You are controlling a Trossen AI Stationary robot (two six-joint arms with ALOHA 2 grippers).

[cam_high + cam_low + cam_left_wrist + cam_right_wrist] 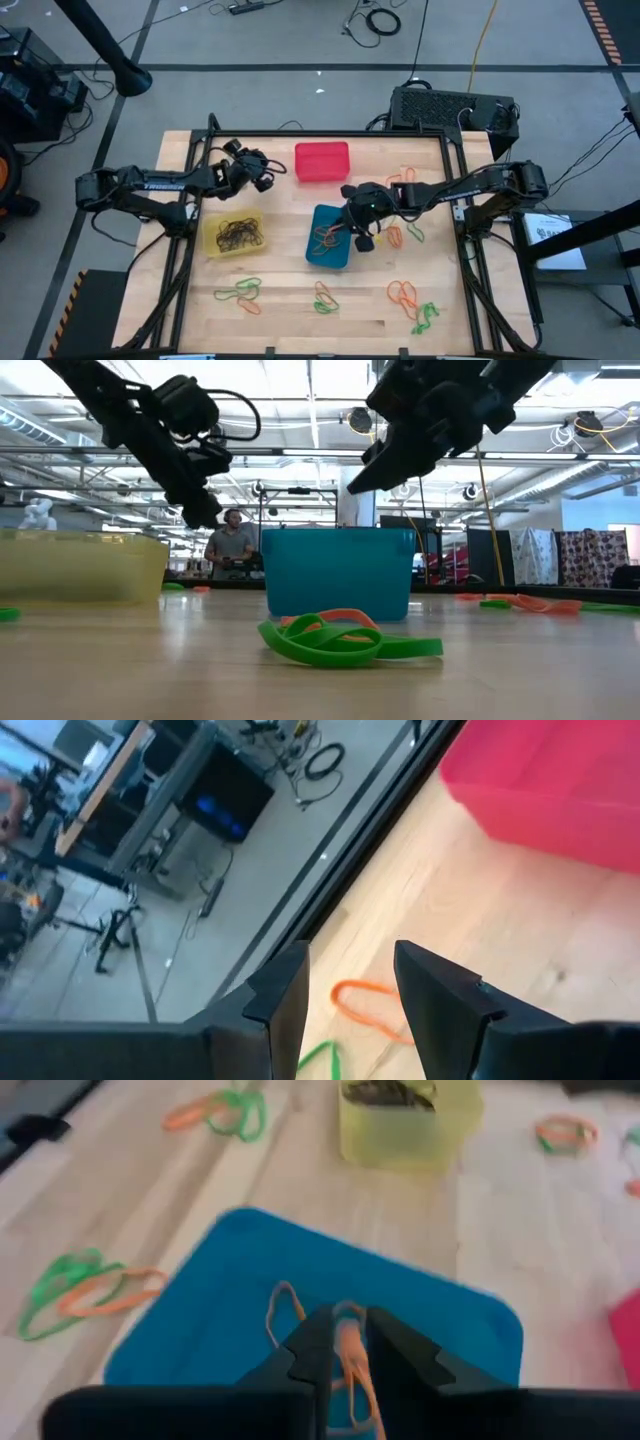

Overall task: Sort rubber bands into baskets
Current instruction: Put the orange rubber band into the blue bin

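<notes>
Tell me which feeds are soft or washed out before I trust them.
Right wrist view: blurred throughout; blue basket and orange bands are soft. Low view: near green band sharp, bright ceiling lights leave both arms silhouetted. Left wrist view: red basket slightly soft. High view: evenly lit, no glare.

Baskets: three are sitting on the table, a red one (322, 162), a blue one (329, 236) and a yellow one (235, 235).
Arms: two are reaching in over the table, each with one gripper, the left (262, 176) and the right (352, 232).
Rubber bands: too many to count; dark ones (240, 233) are piling up in the yellow basket, orange ones (325, 238) are lying in the blue basket, and about six small orange and green bunches (239, 292) are lying on the table.
People: one person (231, 545) is standing far behind the table.
</notes>
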